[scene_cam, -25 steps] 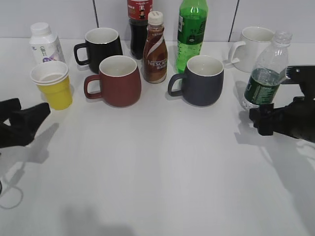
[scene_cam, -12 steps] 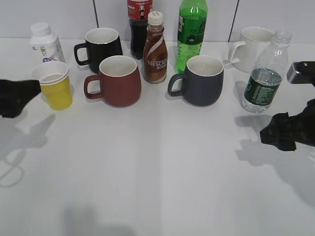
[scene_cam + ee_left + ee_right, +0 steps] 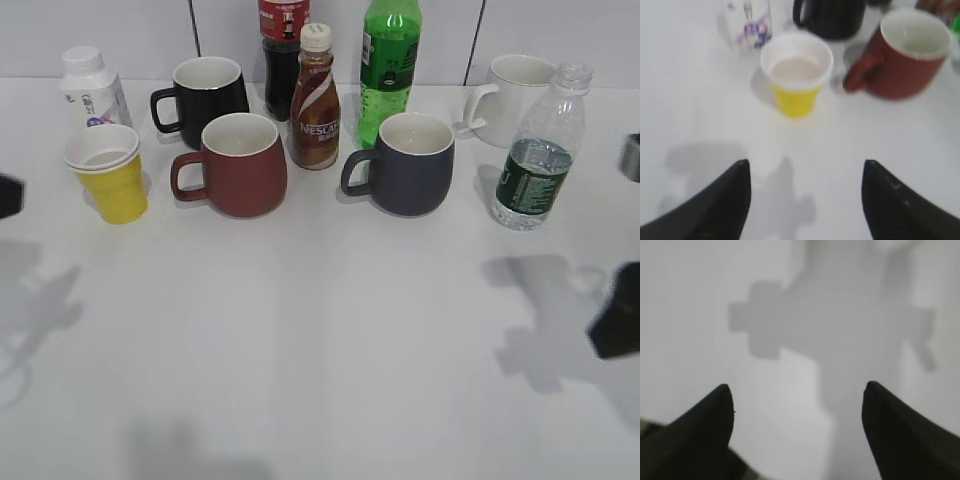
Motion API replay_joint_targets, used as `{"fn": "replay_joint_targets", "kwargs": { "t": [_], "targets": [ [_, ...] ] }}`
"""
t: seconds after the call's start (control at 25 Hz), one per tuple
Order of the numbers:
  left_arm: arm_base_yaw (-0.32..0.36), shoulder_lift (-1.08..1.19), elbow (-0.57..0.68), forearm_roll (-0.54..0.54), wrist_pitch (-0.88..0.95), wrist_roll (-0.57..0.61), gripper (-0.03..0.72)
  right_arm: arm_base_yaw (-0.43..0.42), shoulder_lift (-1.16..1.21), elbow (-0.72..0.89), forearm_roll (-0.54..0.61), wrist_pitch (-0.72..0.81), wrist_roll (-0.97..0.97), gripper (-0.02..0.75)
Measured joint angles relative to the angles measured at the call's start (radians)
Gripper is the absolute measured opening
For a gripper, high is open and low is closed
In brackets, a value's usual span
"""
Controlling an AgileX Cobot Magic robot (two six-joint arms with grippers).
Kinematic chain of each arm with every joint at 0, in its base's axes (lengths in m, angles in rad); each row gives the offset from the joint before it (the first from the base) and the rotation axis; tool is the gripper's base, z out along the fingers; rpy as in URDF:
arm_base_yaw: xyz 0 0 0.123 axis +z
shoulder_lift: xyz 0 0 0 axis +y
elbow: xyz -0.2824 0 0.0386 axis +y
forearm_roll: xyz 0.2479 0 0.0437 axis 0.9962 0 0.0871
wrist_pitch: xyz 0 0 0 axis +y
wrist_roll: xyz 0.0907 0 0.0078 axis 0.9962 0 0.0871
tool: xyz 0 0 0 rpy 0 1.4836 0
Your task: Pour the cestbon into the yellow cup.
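Gaping left jaws frame yellow cup (image 3: 797, 71); right jaws spread, cestbon (image 3: 534, 152) unheld.

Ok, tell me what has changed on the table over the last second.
Both arms pulled back outward. The left gripper slid off toward the left edge, away from the yellow cup. The right gripper, which was right up against the cestbon, drew back to the lower right; nothing is held now and both stand open. The bottle stands upright, and the mugs and other bottles have not moved.
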Motion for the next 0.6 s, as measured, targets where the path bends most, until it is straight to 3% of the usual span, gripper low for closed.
{"fn": "replay_joint_targets", "kwargs": {
  "t": [0.16,0.32,0.44,0.6],
  "targets": [
    [-0.143,-0.116,-0.068,-0.051,0.349,0.013,0.512,0.0,-0.179,0.0,-0.053,0.126,0.0,0.595],
    [-0.237,-0.273,-0.083,-0.179,0.603,0.185,0.512,0.0,-0.416,0.0,-0.079,0.186,0.0,0.595],
    [-0.256,-0.371,-0.083,-0.263,0.699,0.29,0.512,0.0,-0.591,-0.001,-0.09,0.233,0.0,0.595],
    [-0.257,-0.509,-0.083,-0.289,0.718,0.419,0.51,0.0,-0.815,0.004,-0.094,0.296,0.0,0.595]
  ]
}}
